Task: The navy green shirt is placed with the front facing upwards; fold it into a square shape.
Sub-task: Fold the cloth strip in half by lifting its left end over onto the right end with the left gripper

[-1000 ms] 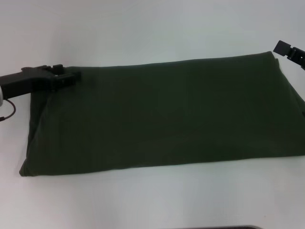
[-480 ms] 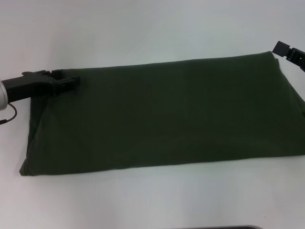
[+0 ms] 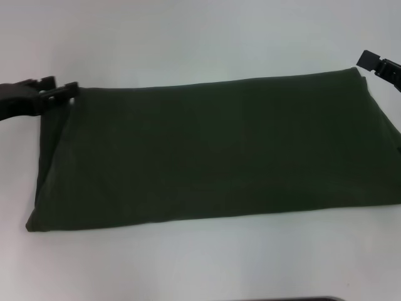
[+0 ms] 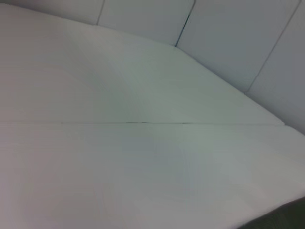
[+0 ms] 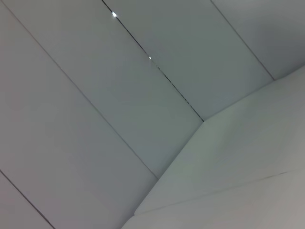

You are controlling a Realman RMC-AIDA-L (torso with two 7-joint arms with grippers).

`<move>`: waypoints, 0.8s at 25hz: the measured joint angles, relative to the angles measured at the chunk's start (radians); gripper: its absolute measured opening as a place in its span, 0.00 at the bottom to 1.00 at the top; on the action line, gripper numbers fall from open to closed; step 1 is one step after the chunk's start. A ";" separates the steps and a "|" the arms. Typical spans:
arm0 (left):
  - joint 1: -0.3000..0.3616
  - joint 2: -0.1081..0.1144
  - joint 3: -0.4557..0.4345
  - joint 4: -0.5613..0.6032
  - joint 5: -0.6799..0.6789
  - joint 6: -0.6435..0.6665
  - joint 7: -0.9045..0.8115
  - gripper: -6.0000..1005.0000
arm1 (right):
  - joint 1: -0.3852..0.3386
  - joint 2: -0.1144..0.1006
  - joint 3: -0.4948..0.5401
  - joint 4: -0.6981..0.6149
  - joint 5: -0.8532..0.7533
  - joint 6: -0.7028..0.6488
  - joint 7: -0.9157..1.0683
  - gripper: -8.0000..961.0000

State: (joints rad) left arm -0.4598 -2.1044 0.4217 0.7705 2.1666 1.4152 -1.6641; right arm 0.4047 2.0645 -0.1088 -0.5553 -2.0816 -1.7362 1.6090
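Head view: navy green shirt [image 3: 213,147], left gripper [image 3: 62,93] at its far-left corner.

Both grippers matte black, angular: left gripper [image 3: 62,91], right gripper [image 3: 371,62].

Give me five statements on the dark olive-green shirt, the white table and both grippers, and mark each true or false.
1. The dark olive-green cotton shirt lies folded into a long band across the white table. True.
2. Cream lettering shows on the shirt's upper face. False: only plain green cloth shows.
3. The left gripper is at the shirt's far left corner. True.
4. The right gripper rests on the middle of the shirt. False: it is at the far right corner, at the head view's edge.
5. The shirt is already a square. False: it is much longer than it is deep.
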 joint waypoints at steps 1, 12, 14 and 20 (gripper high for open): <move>0.006 0.006 0.000 0.004 0.000 0.016 -0.014 0.68 | 0.000 0.000 0.000 0.000 0.000 0.000 0.000 0.10; 0.061 0.081 0.044 0.007 0.079 0.107 -0.191 0.70 | 0.013 -0.007 0.003 0.002 0.014 0.023 -0.006 0.42; 0.056 0.087 0.052 0.006 0.112 0.109 -0.217 0.73 | 0.014 -0.009 0.003 0.002 0.015 0.024 -0.004 0.46; 0.039 0.094 0.053 0.002 0.173 0.090 -0.264 0.86 | 0.011 -0.014 0.004 0.002 0.017 0.026 -0.001 0.58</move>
State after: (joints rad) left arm -0.4203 -2.0108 0.4744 0.7720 2.3397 1.5055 -1.9278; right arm 0.4160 2.0500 -0.1049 -0.5537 -2.0644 -1.7105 1.6076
